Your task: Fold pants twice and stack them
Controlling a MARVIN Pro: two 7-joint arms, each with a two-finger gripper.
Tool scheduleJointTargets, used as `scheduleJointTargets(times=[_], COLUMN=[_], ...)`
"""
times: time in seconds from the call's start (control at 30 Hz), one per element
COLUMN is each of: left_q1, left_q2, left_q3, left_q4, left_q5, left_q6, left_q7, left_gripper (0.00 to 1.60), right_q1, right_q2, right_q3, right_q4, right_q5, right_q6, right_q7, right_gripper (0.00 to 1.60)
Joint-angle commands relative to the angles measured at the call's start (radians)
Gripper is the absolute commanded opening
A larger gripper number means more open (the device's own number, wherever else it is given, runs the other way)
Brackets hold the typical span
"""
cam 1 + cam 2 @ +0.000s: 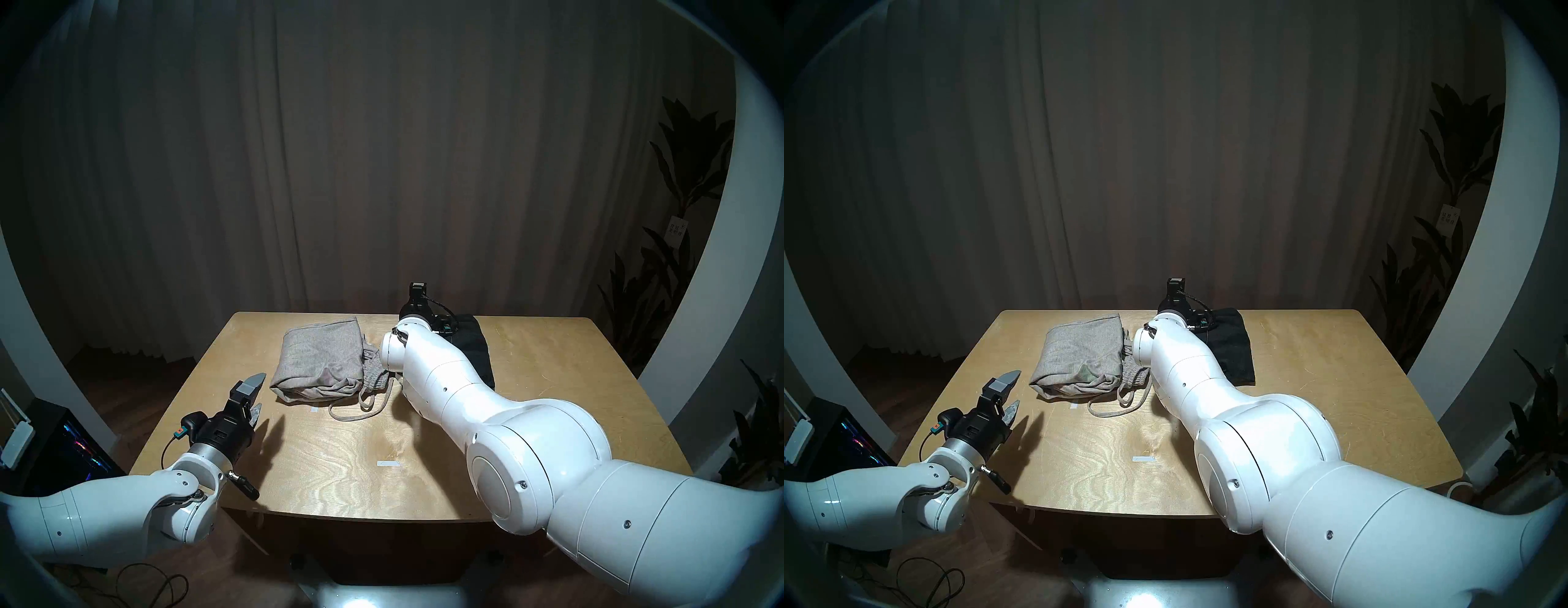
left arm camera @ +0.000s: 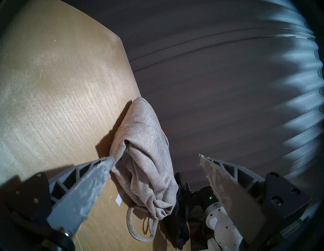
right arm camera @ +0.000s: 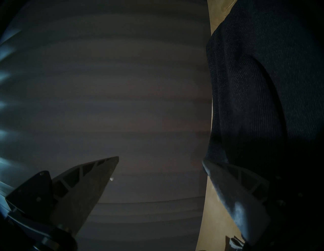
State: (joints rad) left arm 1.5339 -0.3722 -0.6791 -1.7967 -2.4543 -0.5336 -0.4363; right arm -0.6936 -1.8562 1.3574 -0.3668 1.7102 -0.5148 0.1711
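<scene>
left claw (image 1: 253, 397) released, hovering low at the near-left of the surface (image 1: 339, 458), just short of the folded grey pants (image 1: 320, 361). right claw (image 3: 160, 163) spread, empty, beside the black pants (image 1: 1229, 350) at the far edge. both soft, limp knit; pinch folded edges, not the cord (image 1: 360, 407). near half is free room.

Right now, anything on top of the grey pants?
Nothing lies on the grey pants; the black pants lie apart on the table. The right arm covers part of the gap between them.
</scene>
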Motion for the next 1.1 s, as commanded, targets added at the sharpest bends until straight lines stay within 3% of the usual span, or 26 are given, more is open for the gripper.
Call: scheduleJointTargets(times=[0.0,0.27,0.47,0.83,1.07], left_q1=[-0.020,-0.020,-0.017,-0.017,-0.022], left_q2=[0.001,0.002,0.003,-0.011,-0.025], left_q3=[-0.016,-0.018,-0.015,-0.008,-0.008], left_q4=[-0.012,-0.043,-0.075,-0.094,-0.095], left_q5=[0.024,0.053,0.078,0.097,0.106], left_q6=[0.003,0.002,-0.009,-0.022,-0.023], left_q7=[-0.032,-0.063,-0.075,-0.071,-0.067], left_gripper=[1.60,1.60,1.60,1.60,1.60], right_q1=[-0.049,-0.177,-0.252,-0.280,-0.306], right_q2=[-0.045,-0.052,-0.064,-0.058,-0.039], right_q3=[0.028,0.089,0.103,-0.001,-0.066], right_q4=[-0.040,-0.158,-0.236,-0.198,-0.215], right_q5=[0.025,0.068,0.092,0.189,0.207], right_q6=[-0.039,-0.122,-0.143,-0.107,-0.106], right_q7=[0.103,0.238,0.328,0.287,0.303], right_gripper=[1.60,1.60,1.60,1.60,1.60])
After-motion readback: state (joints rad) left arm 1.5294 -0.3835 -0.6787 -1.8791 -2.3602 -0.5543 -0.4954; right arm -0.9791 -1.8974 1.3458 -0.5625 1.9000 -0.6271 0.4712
